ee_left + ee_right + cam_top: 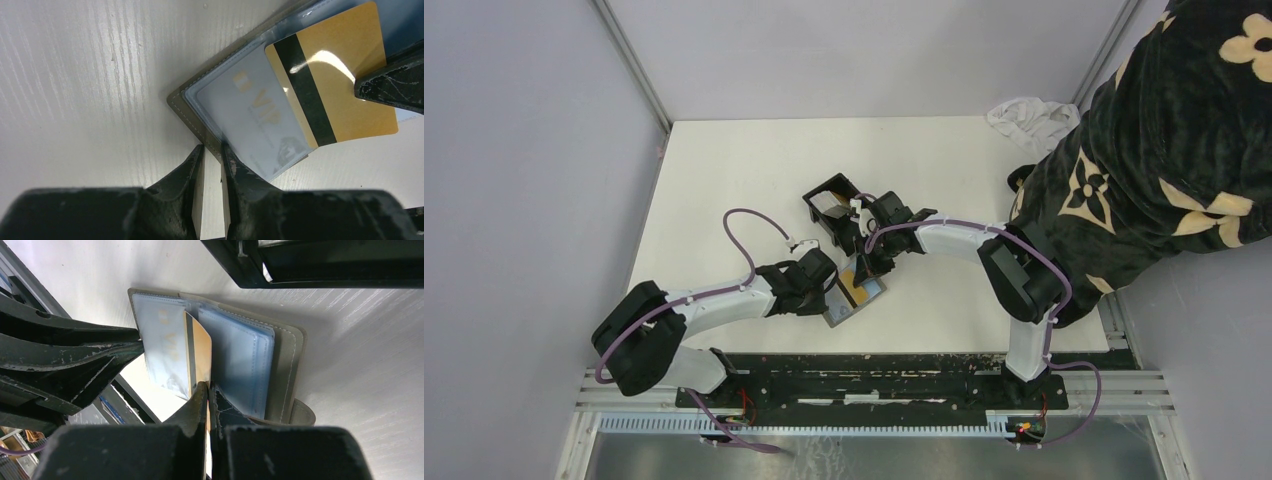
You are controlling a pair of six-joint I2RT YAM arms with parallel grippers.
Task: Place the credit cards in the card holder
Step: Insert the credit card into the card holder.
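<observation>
Right wrist view: the right claw (207, 387) is clenched on the tan-gold card (199, 352), probably to slide it into the grey wallet (291, 365) lying open on the counter (360, 365). The left claw (212, 150) grasps the wallet's rim (an anchor, I judge). The silver-grey card (250, 112) lies sleeved inside, and the black box (822, 192) stands just beyond the wallet.

The white table (724, 180) bore a grey wallet (873, 291) between left gripper (831, 291) and right gripper (862, 266), the black box (828, 204) just beyond the latter, a cloth (1029, 115) far beyond
</observation>
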